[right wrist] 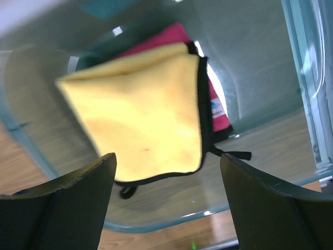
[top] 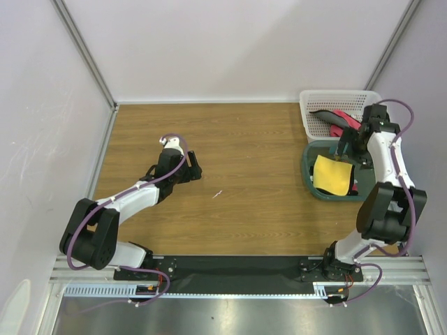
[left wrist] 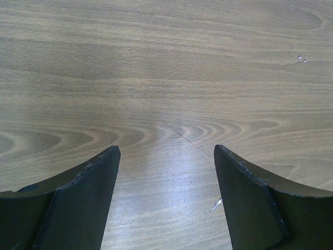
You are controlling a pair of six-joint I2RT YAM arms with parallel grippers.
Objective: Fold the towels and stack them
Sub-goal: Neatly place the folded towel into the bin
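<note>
Both gaping wide and empty, the left gripper [left wrist: 166, 156] is hanging over the woodgrain table [left wrist: 166, 67], the right gripper [right wrist: 166, 161] over one soft folded yellow towel [right wrist: 140, 114] covering one pink towel [right wrist: 222, 125].

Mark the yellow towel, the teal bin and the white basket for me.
yellow towel [right wrist: 140, 120], right wrist view, middle of its upper face.
teal bin [top: 305, 167], top external view, left rim.
white basket [top: 335, 93], top external view, far rim.

Yellow towel [right wrist: 140, 114], black trim, over magenta towel [right wrist: 216, 88] in teal tub [top: 306, 171]. White lattice basket [top: 328, 99], upper right, holds red and black cloths [top: 336, 120]. Brown wood-grain bench [top: 244, 181].
</note>
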